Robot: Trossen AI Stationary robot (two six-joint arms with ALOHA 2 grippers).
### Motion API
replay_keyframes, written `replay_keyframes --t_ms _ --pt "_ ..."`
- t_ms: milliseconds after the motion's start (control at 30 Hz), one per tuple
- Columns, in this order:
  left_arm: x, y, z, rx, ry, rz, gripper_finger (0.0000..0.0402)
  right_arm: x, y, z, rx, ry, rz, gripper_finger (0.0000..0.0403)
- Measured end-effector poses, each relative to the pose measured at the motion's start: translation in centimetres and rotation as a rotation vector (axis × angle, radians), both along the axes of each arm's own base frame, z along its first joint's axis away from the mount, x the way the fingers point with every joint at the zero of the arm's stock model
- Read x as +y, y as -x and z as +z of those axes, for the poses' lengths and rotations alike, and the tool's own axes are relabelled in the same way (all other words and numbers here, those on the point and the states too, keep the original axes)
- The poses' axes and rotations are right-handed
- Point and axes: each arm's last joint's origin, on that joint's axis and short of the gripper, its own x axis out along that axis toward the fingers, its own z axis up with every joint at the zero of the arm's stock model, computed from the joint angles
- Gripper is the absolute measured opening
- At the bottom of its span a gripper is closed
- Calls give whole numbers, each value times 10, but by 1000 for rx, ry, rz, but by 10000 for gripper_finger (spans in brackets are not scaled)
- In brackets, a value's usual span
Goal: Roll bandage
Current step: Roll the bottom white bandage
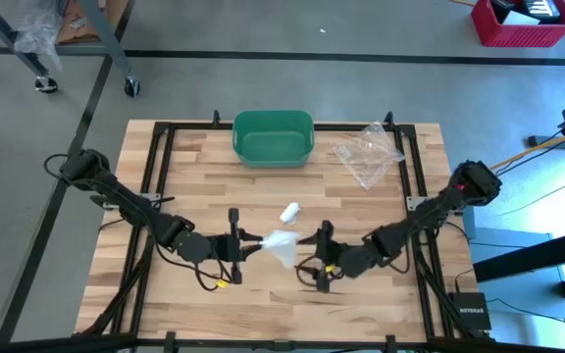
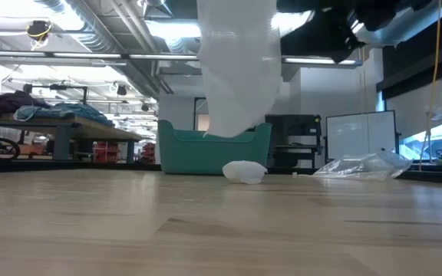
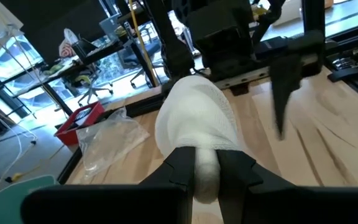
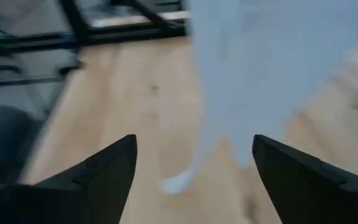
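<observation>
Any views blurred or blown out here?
Right wrist view: bandage and table blurred, only the open right gripper reads clearly. Low view: bright ceiling lights behind the hanging bandage. Left wrist view: left gripper, shut on the bandage, sharp; window glare. High view: evenly lit.

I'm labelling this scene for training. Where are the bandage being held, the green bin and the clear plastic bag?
bandage [image 1: 281, 245]: high view, on the loose white cloth hanging from the left gripper.
green bin [image 1: 274, 152]: high view, on its front wall.
clear plastic bag [image 1: 366, 153]: high view, on its crumpled middle.
</observation>
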Motion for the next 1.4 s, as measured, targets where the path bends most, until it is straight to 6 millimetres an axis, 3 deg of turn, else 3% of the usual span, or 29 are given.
replay_keyframes --t_ms 233,333,500,600,667,733,833,933,1100,1200,1300,1400 --pt "0 0 0 -1 1 0 33 -7 -8 5 -59 -83 95 318" --pt "0 0 0 -5 6 0 33 -7 -10 4 -80 -67 74 294" --pt "0 0 1 -8 8 -1 33 -2 -16 -3 -88 -31 101 197" --pt "0 0 1 -8 1 -2 33 6 -20 10 -126 18 156 112" --pt "0 0 1 -7 -1 -2 33 16 -20 28 -168 64 220 46" --pt "0 0 1 -4 -4 -2 33 28 -22 53 -219 134 277 14" --pt "0 1 -3 31 -20 -4 33 41 -26 97 -241 235 287 22" --pt "0 1 -8 77 -21 -49 33 40 -31 150 -204 343 260 15" --pt "-3 2 -14 150 57 -207 33 4 -29 236 -183 474 108 9" --pt "-7 4 -14 174 138 -294 33 -24 -17 271 -101 560 -42 8" --pt "-7 9 -9 222 240 -348 33 -51 -1 294 -21 608 -152 4" --pt "-9 14 2 250 384 -416 33 -70 7 298 71 636 -216 8"
